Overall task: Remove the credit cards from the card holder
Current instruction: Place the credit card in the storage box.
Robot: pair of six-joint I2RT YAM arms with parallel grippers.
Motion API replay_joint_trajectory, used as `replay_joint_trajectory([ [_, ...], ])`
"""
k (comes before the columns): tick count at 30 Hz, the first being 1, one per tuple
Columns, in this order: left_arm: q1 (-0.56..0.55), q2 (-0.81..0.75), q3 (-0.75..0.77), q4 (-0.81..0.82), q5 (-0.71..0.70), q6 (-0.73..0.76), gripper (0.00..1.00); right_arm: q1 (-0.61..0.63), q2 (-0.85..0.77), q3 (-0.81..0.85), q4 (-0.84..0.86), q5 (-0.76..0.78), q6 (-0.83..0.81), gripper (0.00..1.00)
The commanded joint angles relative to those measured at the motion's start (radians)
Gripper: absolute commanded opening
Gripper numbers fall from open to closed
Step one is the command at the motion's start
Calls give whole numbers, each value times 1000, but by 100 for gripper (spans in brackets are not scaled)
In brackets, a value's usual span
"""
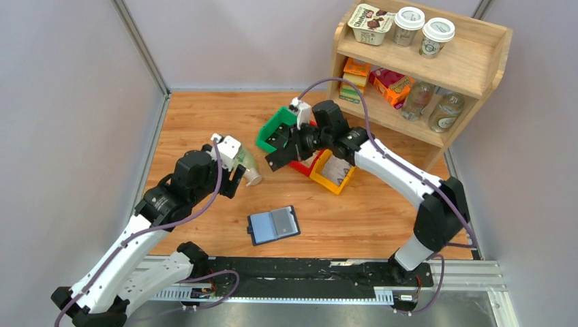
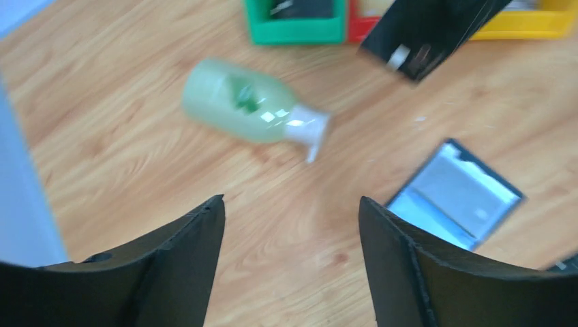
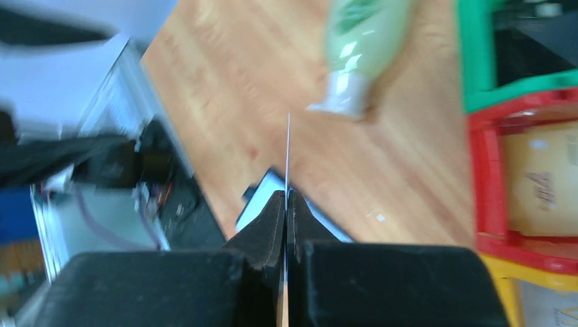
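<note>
Two end effectors hung over the wooden table (image 1: 198, 122). At the left of the overhead view, the left end effector (image 2: 291, 204) had its fingers spread wide with nothing between them. It was above bare wood, just beside a pale green bottle (image 2: 235, 102) lying on its side.

At lower centre, well apart from both, the card holder (image 1: 272, 225) lay opened flat, navy cover down and pale grey-blue sleeves up. Whether those panes held cards or were bare sleeves could not be told.

Further right, the right end effector (image 3: 286, 194) was pinched fully closed on a thin sliver seen edge-on in its own camera. This was most likely a card (image 3: 287, 150), held up near the coloured bins (image 1: 324, 182).

Such a card was probably light, stiff and slick, so a gentle pinch across its flat faces, close to one short edge, suited it. Any card left in a sleeve would likely offer only a narrow exposed edge, and pulling along the sleeve's opening seemed wisest. The holder looked soft and light and could drag or lift with the card. Pressing its navy border with the empty end effector seemed prudent.
</note>
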Motion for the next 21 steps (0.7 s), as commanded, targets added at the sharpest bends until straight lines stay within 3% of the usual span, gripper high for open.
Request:
replay_joint_trajectory([
  [1, 17, -119, -129, 66, -383, -142, 80, -71, 135, 140, 40, 257, 271, 0],
  [6, 23, -272, -272, 104, -510, -286, 81, -87, 349, 312, 5, 498, 415, 0],
  [10, 23, -321, -309, 130, -518, -277, 80, -90, 498, 467, -32, 657, 515, 0],
  [15, 35, -303, -315, 146, -537, -236, 81, -97, 658, 603, -29, 693, 607, 1],
  [21, 52, -277, -314, 146, -495, -228, 84, -99, 801, 719, 13, 631, 641, 13],
])
